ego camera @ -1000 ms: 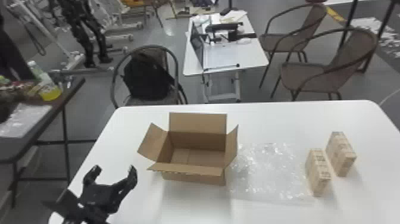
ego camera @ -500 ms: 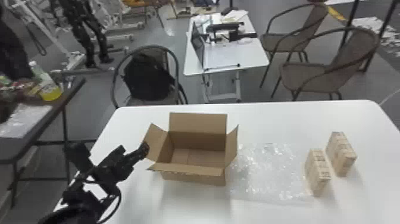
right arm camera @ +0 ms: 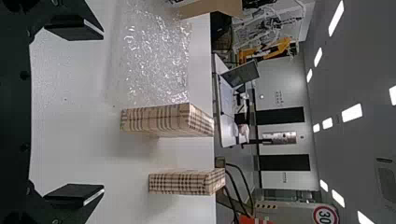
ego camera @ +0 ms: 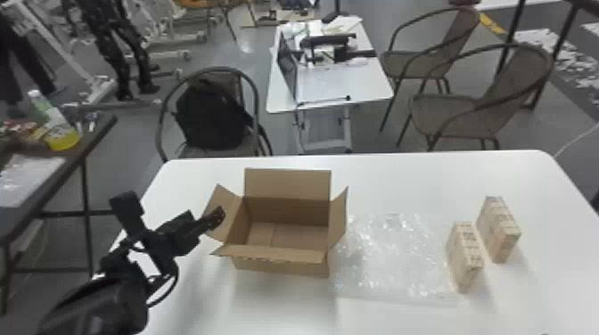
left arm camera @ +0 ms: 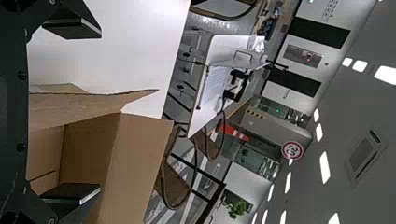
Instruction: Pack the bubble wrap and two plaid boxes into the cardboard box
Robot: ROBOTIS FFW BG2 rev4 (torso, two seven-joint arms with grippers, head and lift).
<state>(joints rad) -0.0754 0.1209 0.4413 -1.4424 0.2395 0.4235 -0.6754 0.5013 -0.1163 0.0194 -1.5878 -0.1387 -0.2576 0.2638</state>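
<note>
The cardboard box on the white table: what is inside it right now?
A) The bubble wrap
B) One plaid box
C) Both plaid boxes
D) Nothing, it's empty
D, because the cardboard box stands open with its bare bottom showing, while the bubble wrap and both plaid boxes are on the table beside it.

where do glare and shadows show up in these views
Head view: bright glints on the bubble wrap, a soft shadow on the white table just in front of the cardboard box; right wrist view: faint shadows beside the plaid boxes; left wrist view: ceiling lights glaring white.
</note>
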